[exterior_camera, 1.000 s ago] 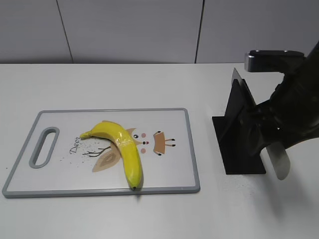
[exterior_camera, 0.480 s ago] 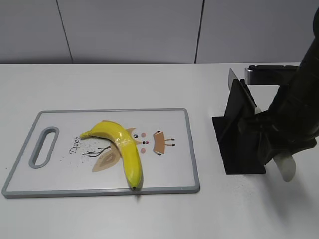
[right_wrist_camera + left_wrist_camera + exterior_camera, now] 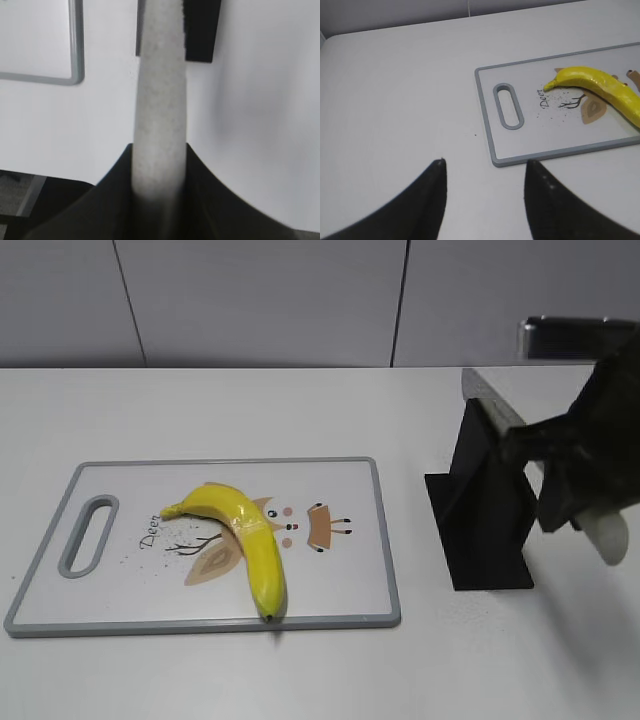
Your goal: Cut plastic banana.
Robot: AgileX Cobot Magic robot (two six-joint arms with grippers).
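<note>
The plastic banana (image 3: pixel 245 530), glossy yellow with a dark tip, lies on the grey-rimmed cutting board (image 3: pixel 340 480). Both also show in the left wrist view, the banana (image 3: pixel 600 87) on the board (image 3: pixel 530 140). My right gripper (image 3: pixel 570 475) is at the far right, shut on a knife's pale grey handle (image 3: pixel 608 537). The knife's blade (image 3: pixel 490 400) slants up by the top of the black knife stand (image 3: pixel 485 510). In the right wrist view the handle (image 3: pixel 160 100) runs between my fingers (image 3: pixel 159 150). My left gripper (image 3: pixel 485 162) is open and empty above the table, left of the board's handle end.
The black stand's base shows past the handle in the right wrist view (image 3: pixel 201 30), with a corner of the board (image 3: pixel 75 55) to its left. A grey wall runs behind the white table.
My right gripper has risen and moved right with the knife, and the blade has come up along the stand. The banana and board have not moved.
</note>
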